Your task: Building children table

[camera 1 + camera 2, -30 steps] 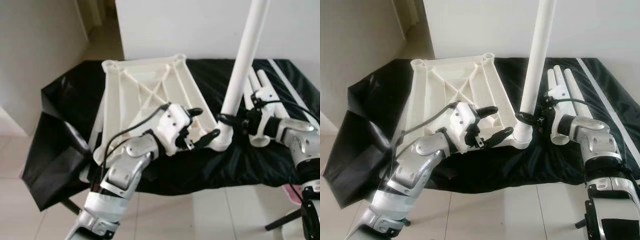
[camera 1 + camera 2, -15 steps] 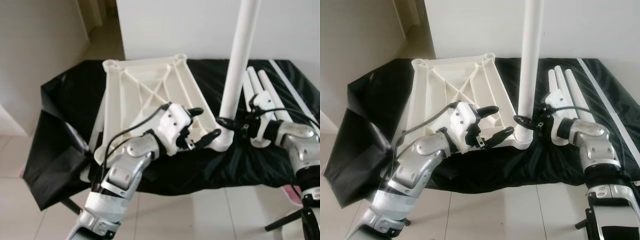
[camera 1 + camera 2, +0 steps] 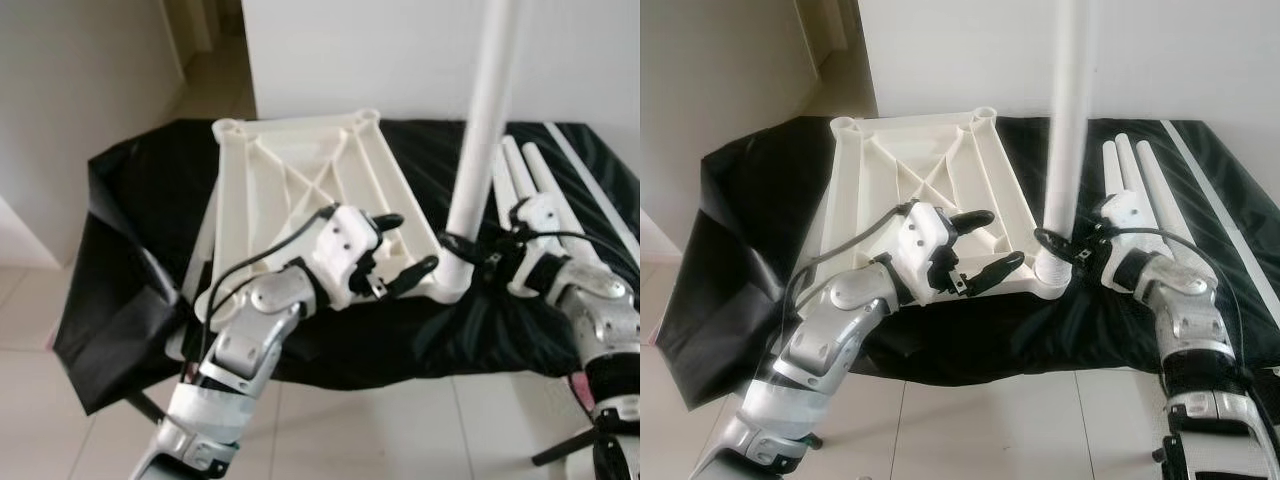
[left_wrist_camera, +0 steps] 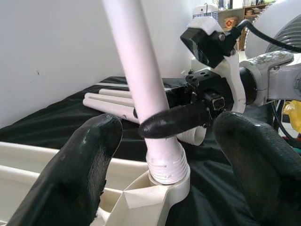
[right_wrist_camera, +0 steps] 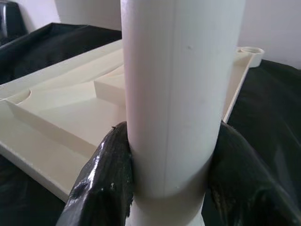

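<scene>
Right end effector (image 3: 1054, 243) is seen closed around the base of a tall white plastic tube leg (image 3: 1072, 110), both black fingers (image 5: 101, 181) pressed against its sides just above the threaded end. That leg is stood upright in the near-right corner socket (image 4: 160, 190) of a white ribbed plastic tabletop panel (image 3: 300, 190), which is laid underside up on a desk draped with black plastic sheeting (image 3: 140, 200). The leg's upper end is cut off by the top edge of both eye views, so its full length cannot be judged.

Left end effector (image 3: 400, 250) is held spread wide at the panel's near edge, at about nine o'clock from the leg; one finger is laid over the panel and the other is pointed toward the socket. Whether these fingers actually touch the panel cannot be told.

Three spare white plastic tube legs (image 3: 1135, 175) are laid side by side on the sheeting at about two o'clock from the standing leg, their near ends hidden behind the right wrist. A thin white strip (image 3: 1200, 170) is seen running along the sheeting beyond them; what it is cannot be made out. The sheeting is draped over the desk's left corner, hiding the desk itself.
</scene>
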